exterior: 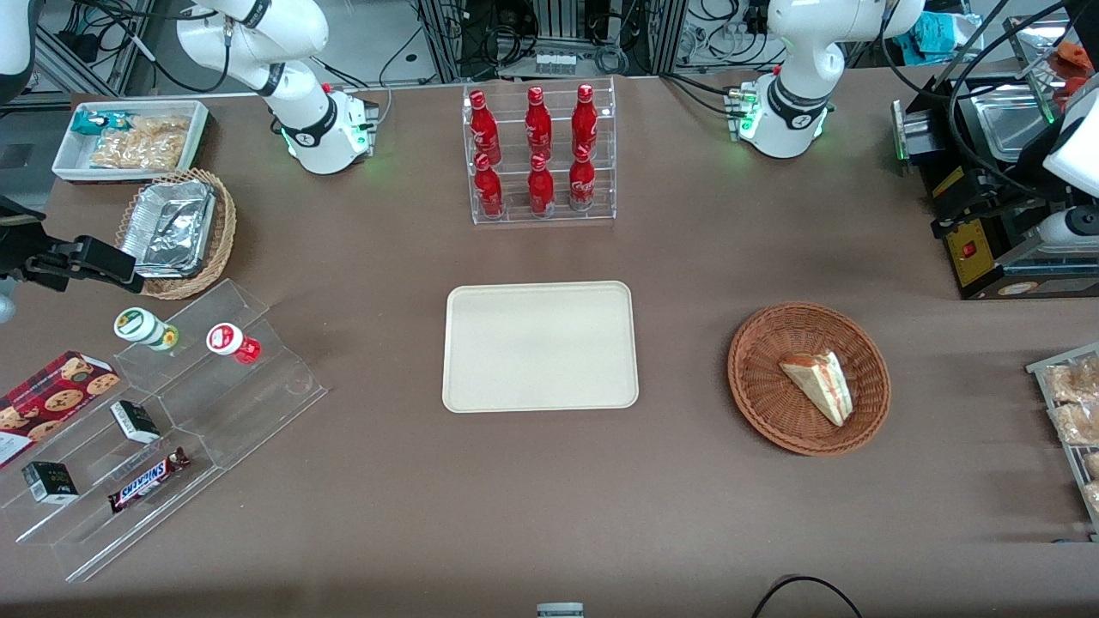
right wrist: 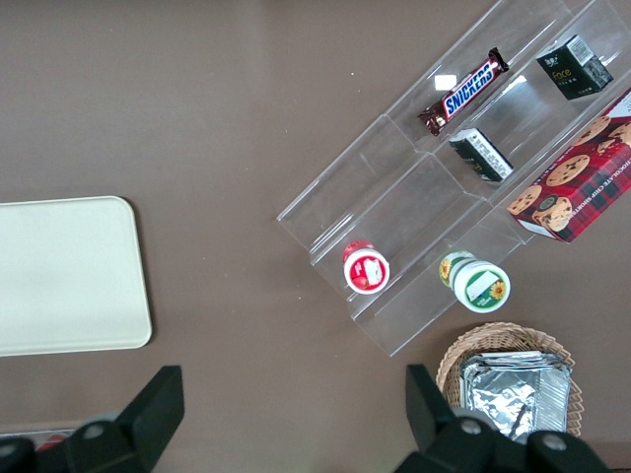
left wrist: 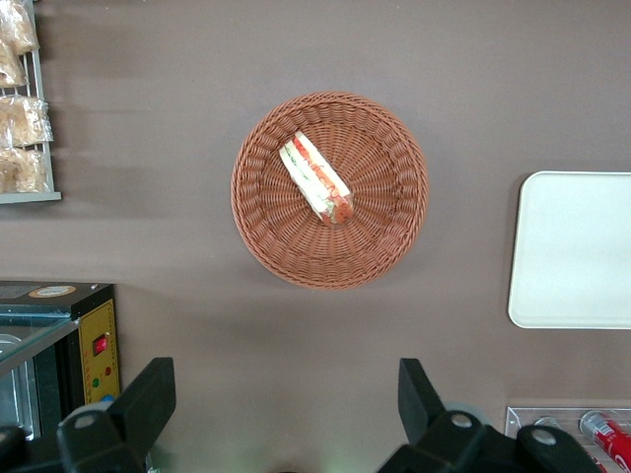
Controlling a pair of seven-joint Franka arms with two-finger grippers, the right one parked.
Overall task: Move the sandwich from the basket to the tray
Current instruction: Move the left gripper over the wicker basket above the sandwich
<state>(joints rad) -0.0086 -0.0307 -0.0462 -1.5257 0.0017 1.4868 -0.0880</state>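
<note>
The sandwich, a wrapped white-bread wedge with red and green filling, lies in the round reddish-brown basket. The cream tray lies bare at the table's middle, beside the basket toward the parked arm's end. My left gripper hangs high over bare tabletop, farther from the front camera than the basket. It is open, with nothing between its fingers. The gripper itself does not show clearly in the front view.
A clear rack of red bottles stands farther back than the tray. A black machine and a wire rack of pastry packets flank the basket at the working arm's end. A snack stand, a foil-tray basket and a white bin sit at the parked arm's end.
</note>
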